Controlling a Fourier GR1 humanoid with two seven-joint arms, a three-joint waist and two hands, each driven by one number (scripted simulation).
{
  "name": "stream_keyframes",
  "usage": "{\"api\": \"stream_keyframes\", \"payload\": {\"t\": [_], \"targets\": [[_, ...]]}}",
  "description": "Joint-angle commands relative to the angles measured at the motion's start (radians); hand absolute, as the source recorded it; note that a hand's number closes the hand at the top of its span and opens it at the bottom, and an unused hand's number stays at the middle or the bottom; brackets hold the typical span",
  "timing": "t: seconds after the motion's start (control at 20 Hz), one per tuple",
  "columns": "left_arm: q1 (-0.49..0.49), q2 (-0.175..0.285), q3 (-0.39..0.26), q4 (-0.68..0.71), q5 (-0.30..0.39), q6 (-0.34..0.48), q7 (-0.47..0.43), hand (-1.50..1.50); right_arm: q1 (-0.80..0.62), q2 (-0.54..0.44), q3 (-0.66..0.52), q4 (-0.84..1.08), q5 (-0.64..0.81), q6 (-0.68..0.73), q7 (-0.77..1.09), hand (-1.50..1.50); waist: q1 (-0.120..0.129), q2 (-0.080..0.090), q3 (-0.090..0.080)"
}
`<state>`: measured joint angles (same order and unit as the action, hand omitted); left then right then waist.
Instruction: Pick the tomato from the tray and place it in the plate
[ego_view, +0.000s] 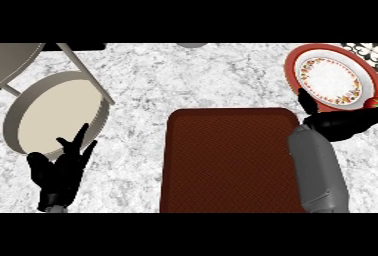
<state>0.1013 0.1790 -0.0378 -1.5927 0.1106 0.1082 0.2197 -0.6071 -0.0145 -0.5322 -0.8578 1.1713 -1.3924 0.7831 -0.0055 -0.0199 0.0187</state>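
Observation:
The dark red-brown tray (229, 160) lies in the middle of the counter with nothing on it. At the back right sits the plate (332, 80), white with a red rim and a flowered band. My right hand (343, 124) is at the plate's near edge, its forearm crossing the tray's right side. Its thumb sticks up over the plate's rim and its fingers curl toward the view's right edge. A small red piece of the tomato (373, 103) shows just above those fingers; the rest is hidden or out of view. My left hand (63, 170) rests open at the lower left, fingers up.
A round grey-rimmed pan with a beige inside (52, 112) sits at the left, just behind my left hand. Grey bars (85, 67) are at the back left and a grey rounded object (15, 60) is at the back middle. The marble counter (184, 80) stretches between pan and plate.

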Motion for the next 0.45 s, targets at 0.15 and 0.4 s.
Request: {"api": "stream_keyframes", "payload": {"t": [0.15, 0.4], "targets": [[-0.055, -0.07, -0.073, 0.115, -0.004, -0.028, 0.021, 0.0, 0.038, 0.014, 0.119, 0.043, -0.023, -0.066, 0.087, -1.5, -0.001, 0.018, -0.02], [-0.034, -0.054, -0.068, 0.073, 0.008, -0.049, 0.05, 0.0, 0.043, 0.014, 0.136, 0.085, 0.016, -0.103, 0.129, -1.5, 0.002, 0.015, -0.021]]}}
